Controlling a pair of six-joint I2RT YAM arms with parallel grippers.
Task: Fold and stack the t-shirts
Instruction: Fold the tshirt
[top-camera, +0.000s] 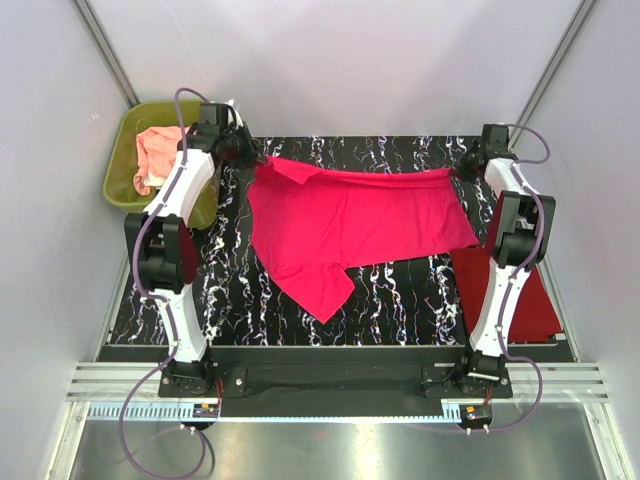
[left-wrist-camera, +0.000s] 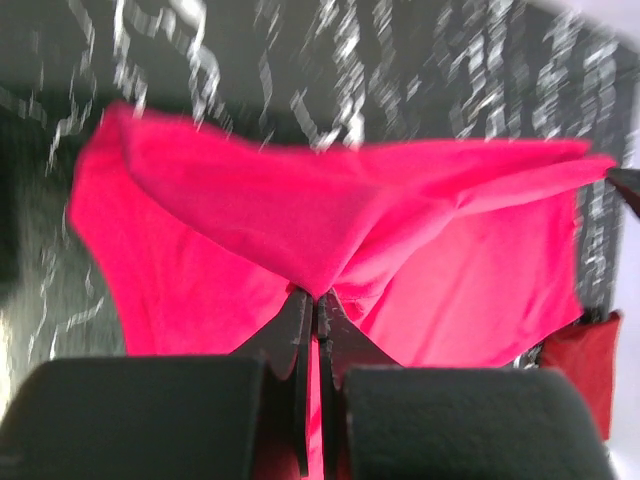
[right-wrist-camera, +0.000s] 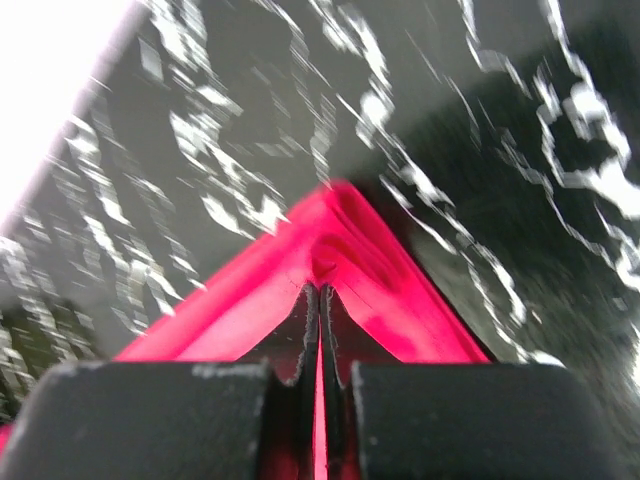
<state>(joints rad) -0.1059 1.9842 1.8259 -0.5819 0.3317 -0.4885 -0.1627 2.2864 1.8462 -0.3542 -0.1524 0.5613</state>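
The left end effector (left-wrist-camera: 315, 300) is clenched on one far corner of the pink shirt (top-camera: 350, 225). The right end effector (right-wrist-camera: 320, 290) is clenched on the other far corner. The shirt's far edge is stretched between them. The rest lies spread on the dark surface (top-camera: 400, 295). A red shirt (top-camera: 548, 310) lies at the right side, partly under the right arm (top-camera: 505, 270). A peach shirt (top-camera: 158, 150) sits in the green tub (top-camera: 120, 170) on the left.
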